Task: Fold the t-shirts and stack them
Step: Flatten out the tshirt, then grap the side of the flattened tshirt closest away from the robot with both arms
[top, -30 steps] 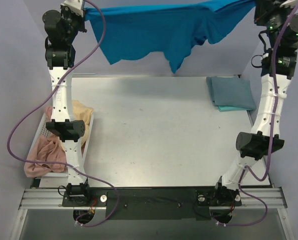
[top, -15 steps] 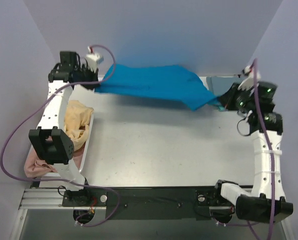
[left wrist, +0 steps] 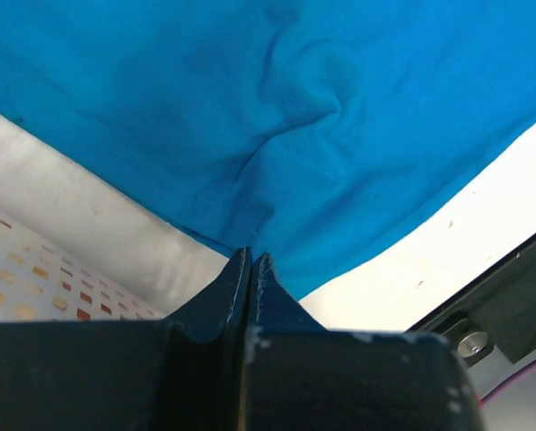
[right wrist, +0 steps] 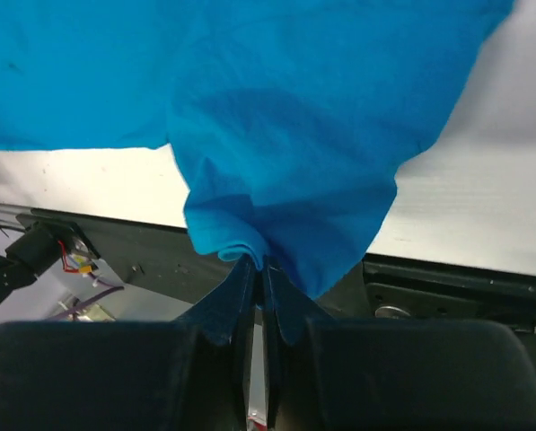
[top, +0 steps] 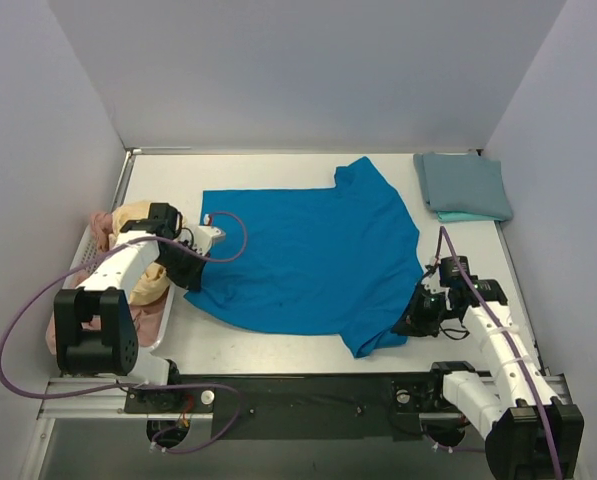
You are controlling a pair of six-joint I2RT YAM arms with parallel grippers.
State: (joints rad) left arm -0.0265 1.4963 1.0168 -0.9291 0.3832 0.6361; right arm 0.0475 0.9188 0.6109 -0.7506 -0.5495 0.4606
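Pale counter, lilac walls around. Blue shirt spread flat; my left pincer, right pincer each clenched on near corner. Teal shirt folded far right.

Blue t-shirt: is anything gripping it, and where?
Both arms are shut on the blue t-shirt: the left gripper pinches its left edge, the right gripper a bunched fold at its right edge.
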